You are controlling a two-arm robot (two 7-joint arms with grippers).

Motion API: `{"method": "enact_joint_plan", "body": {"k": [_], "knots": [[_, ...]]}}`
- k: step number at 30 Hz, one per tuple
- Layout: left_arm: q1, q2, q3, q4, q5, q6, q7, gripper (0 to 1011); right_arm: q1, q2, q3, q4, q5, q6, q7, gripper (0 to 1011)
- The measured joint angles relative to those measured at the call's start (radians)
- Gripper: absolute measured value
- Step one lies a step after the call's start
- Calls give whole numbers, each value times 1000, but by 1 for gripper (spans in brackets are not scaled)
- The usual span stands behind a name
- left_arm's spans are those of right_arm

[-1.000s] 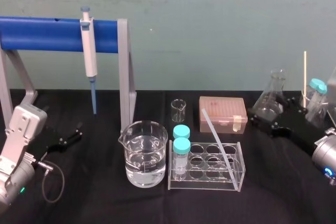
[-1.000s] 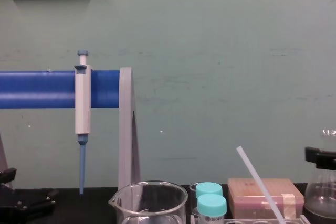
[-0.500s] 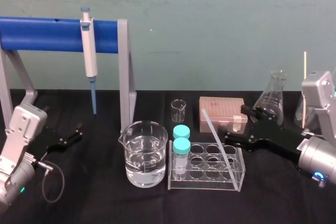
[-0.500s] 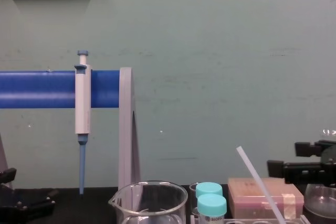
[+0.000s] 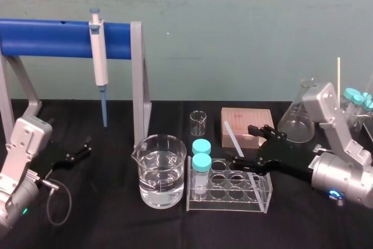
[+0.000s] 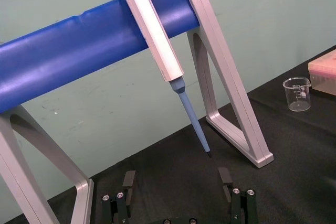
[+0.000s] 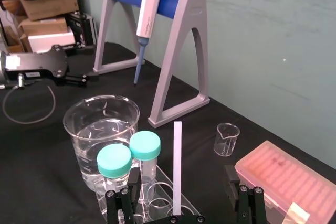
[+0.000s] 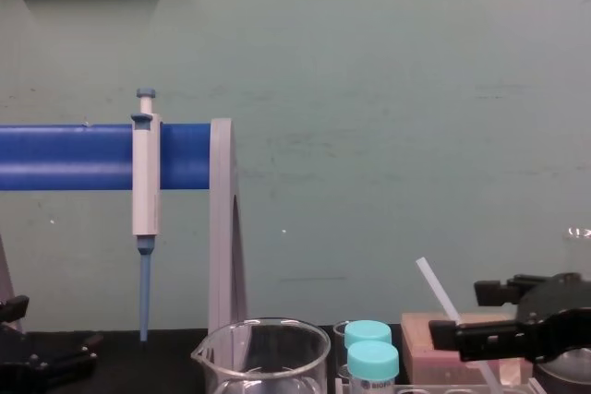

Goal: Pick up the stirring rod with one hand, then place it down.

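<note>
Head view looks down on the pipette stand point(image 5: 64, 39). Chest view faces it level. Left wrist view sits close beneath, right wrist view farther off. All four share it.

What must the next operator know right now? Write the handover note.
Right end effector: open, one finger on either side of the stirring rod, at the tube rack.
Left end effector: open, parked low at the left of the table.
Rod: leaning in the rack, not gripped.
Done: approach. Left to do: close, lift, set down.
</note>
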Motion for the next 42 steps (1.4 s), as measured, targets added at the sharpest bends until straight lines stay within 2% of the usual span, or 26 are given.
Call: {"method": "enact_joint_plan", "body": {"k": [11,24,31,42], "knots": [[0,0,0,0,0,0,0,1000,49,-43,-27,58,-41,24,5,1003],[0,0,0,0,0,0,0,1000,54,-48,-30,63,-47,26,8,998],[0,0,0,0,0,0,0,1000,52,-47,-29,61,-45,25,8,863],[0,0,0,0,0,0,0,1000,51,-46,-28,60,-44,24,8,512]]}}
